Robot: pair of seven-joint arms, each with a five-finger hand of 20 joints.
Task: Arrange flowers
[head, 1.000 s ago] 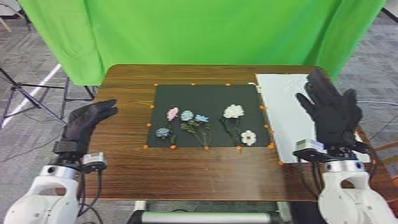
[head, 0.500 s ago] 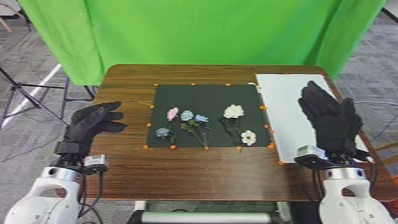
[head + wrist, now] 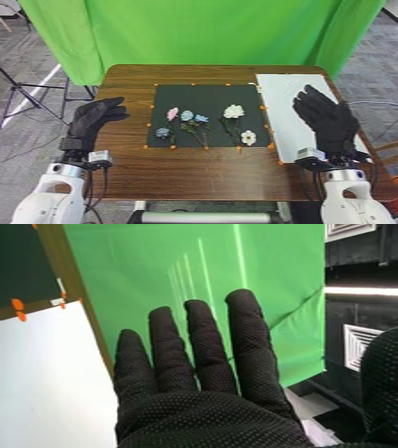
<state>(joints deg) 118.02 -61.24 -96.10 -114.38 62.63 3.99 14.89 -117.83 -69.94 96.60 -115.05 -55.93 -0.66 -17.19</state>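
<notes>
No lettering, label, brand, number or sign is legible in either the head view or the right wrist view.
</notes>
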